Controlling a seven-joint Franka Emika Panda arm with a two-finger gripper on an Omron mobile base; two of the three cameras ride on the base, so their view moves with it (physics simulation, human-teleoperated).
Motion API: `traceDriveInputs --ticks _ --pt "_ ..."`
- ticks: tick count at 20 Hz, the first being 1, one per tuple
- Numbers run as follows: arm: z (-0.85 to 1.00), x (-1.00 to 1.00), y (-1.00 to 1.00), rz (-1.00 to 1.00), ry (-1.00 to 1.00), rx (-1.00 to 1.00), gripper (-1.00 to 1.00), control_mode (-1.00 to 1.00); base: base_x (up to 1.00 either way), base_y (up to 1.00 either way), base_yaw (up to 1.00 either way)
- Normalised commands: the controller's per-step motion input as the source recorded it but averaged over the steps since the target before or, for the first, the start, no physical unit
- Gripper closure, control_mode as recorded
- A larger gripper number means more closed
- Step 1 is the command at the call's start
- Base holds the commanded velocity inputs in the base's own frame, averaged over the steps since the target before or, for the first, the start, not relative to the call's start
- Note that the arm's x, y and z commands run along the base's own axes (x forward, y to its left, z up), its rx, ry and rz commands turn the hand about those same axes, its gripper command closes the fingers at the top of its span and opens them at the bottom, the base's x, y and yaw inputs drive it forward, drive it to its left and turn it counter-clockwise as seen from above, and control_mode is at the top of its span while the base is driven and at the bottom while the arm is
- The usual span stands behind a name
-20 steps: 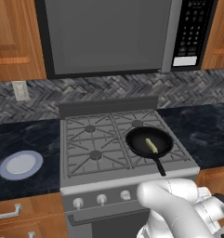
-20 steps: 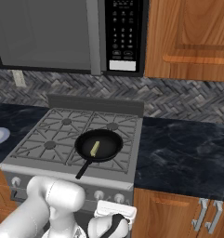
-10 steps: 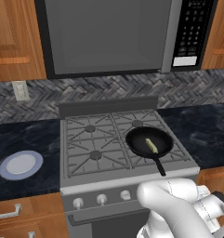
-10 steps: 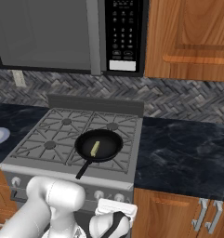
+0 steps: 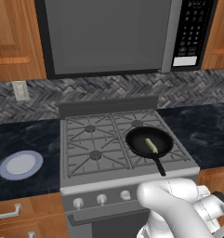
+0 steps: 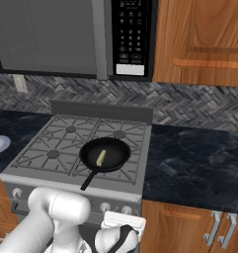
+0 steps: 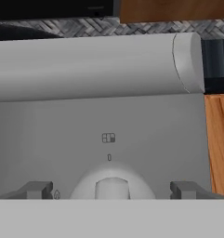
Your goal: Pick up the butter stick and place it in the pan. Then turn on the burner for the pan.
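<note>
Butter stick [image 5: 151, 145] apparently flat in pan [image 5: 140, 137]

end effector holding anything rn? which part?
Nothing held. The end effector is open, its fingertips either side of a stove knob without touching. The butter stick lies in the pan.

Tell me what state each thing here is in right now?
butter stick: lying in the pan
pan: on the stove's front right grate
gripper: open, fingers either side of a stove knob, not closed on it
plate: empty, on the counter
microwave door: closed
</note>
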Motion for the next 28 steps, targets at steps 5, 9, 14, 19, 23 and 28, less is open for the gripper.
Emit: traceDriveInputs --ticks 5,9,14,19,23,28 --pt "-0.02 0.00 0.00 0.00 0.00 -0.03 1.00 -1.00 0.00 0.00 0.00" --pt "0.00 0.00 0.00 0.00 0.00 0.00 1.00 -1.00 0.00 0.00 0.00" --pt "0.00 0.00 0.00 0.00 0.00 0.00 1.00 -1.00 0.00 0.00 0.00" --pt "0.00 0.00 0.00 0.01 0.00 0.00 1.00 -1.00 0.00 0.00 0.00" --pt "0.00 0.00 0.00 0.04 0.00 -0.10 1.00 -1.00 0.00 0.00 0.00" --pt "0.00 -0.07 -0.03 0.07 0.00 -0.16 1.00 -1.00 0.00 0.00 0.00"
